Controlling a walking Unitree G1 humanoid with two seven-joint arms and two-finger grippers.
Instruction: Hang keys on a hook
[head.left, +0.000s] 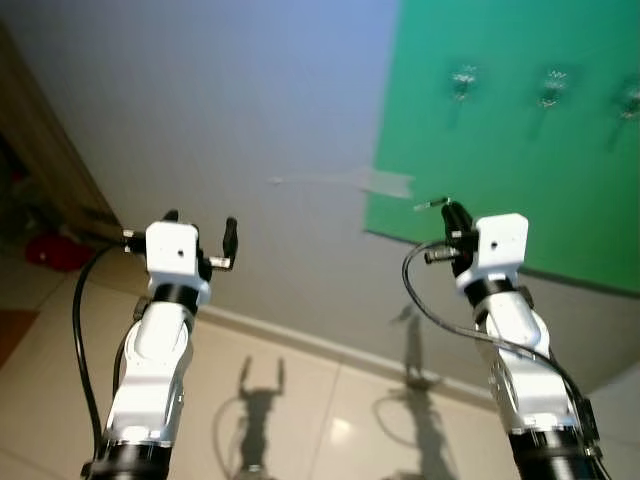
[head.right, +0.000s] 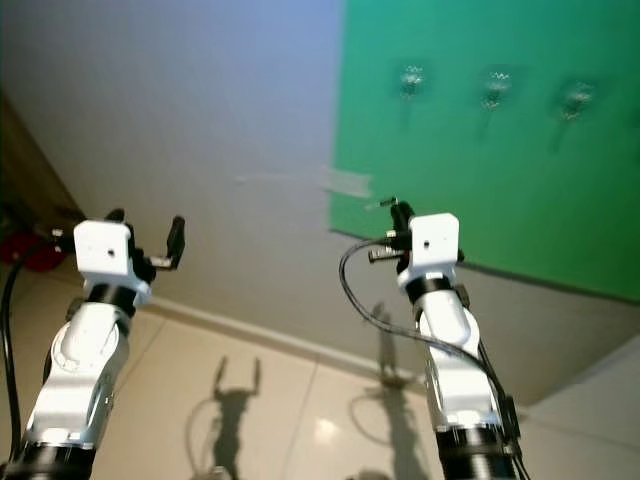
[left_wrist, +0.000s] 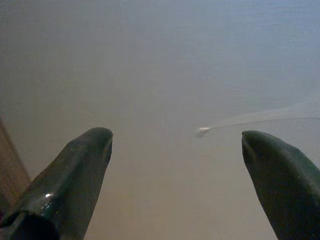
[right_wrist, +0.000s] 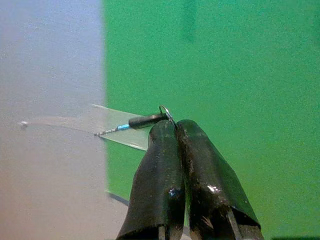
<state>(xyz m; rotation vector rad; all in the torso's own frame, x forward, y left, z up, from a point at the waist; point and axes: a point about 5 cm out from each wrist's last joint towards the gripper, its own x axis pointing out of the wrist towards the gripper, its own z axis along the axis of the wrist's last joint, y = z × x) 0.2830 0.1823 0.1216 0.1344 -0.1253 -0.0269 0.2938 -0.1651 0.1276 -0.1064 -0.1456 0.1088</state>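
My right gripper is raised in front of the lower left corner of a green wall panel. It is shut on a small metal ring that carries a dark key; the key sticks out sideways from the fingertips. Metal hooks sit in a row high on the panel, above and to the right of the key. My left gripper is held up before the plain grey wall, open and holding nothing, with its fingers spread wide.
A strip of clear tape holds the panel's left edge to the wall. Wooden furniture stands at the far left with a red object at its foot. Glossy floor tiles meet a pale baseboard below.
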